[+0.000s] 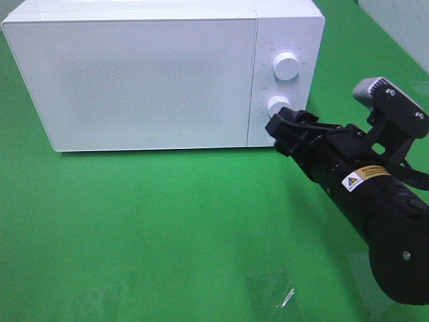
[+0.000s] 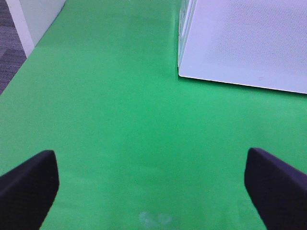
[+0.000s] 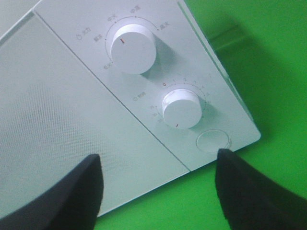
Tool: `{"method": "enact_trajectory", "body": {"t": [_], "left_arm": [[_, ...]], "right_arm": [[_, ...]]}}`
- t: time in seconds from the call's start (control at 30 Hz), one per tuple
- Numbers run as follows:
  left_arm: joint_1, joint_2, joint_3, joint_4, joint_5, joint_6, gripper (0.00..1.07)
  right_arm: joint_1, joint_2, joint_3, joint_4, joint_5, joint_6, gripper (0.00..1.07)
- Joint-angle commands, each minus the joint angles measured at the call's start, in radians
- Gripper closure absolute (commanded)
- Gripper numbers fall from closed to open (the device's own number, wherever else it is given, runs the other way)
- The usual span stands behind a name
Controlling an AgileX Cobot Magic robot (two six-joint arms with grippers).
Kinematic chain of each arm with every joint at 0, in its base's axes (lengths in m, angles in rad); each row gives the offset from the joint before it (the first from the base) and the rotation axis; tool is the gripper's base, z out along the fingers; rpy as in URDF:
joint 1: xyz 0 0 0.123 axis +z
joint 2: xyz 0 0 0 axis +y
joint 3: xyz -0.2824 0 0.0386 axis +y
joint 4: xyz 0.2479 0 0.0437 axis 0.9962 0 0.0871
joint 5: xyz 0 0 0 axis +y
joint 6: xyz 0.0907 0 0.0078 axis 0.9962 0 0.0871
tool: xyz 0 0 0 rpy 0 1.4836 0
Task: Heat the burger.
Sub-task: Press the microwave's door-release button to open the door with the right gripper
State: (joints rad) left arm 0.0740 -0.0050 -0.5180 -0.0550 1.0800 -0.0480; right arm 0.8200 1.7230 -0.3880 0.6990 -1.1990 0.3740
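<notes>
Both claws gape empty, left claw (image 2: 151, 158) over the desk (image 2: 120, 120), right claw (image 3: 158, 160) facing the lower dial (image 3: 182, 109) at four o'clock on the microwave (image 1: 147, 74) front, where an off-centre squeeze could slip or misset it, the burger unseen, perhaps inside.

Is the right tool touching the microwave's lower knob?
Apart. Right wrist view shows the lower knob whole, white panel between it and the right tool.

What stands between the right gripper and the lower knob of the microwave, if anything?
Nothing visible does. The right gripper has its jaws apart just in front of the lower knob, and no object lies between them. The burger is not in view, and the microwave door is shut.
</notes>
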Motion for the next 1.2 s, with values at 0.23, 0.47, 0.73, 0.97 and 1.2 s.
{"method": "enact_trajectory", "body": {"t": [0.23, 0.47, 0.73, 0.97, 1.2], "left_arm": [[0.002, -0.016, 0.001, -0.006, -0.017, 0.000, 0.06], [0.002, -0.016, 0.001, -0.006, -0.017, 0.000, 0.06], [0.002, -0.016, 0.001, -0.006, -0.017, 0.000, 0.06], [0.002, -0.016, 0.001, -0.006, -0.017, 0.000, 0.06], [0.002, -0.016, 0.001, -0.006, -0.017, 0.000, 0.06]], "right_arm": [[0.005, 0.002, -0.012, -0.020, 0.011, 0.450, 0.67], [0.005, 0.002, -0.012, -0.022, 0.014, 0.689, 0.88], [0.005, 0.002, -0.012, -0.041, 0.100, 0.774, 1.03], [0.005, 0.002, -0.012, -0.069, 0.130, 0.907, 1.07], [0.005, 0.002, -0.012, -0.069, 0.213, 0.994, 1.07]]}}
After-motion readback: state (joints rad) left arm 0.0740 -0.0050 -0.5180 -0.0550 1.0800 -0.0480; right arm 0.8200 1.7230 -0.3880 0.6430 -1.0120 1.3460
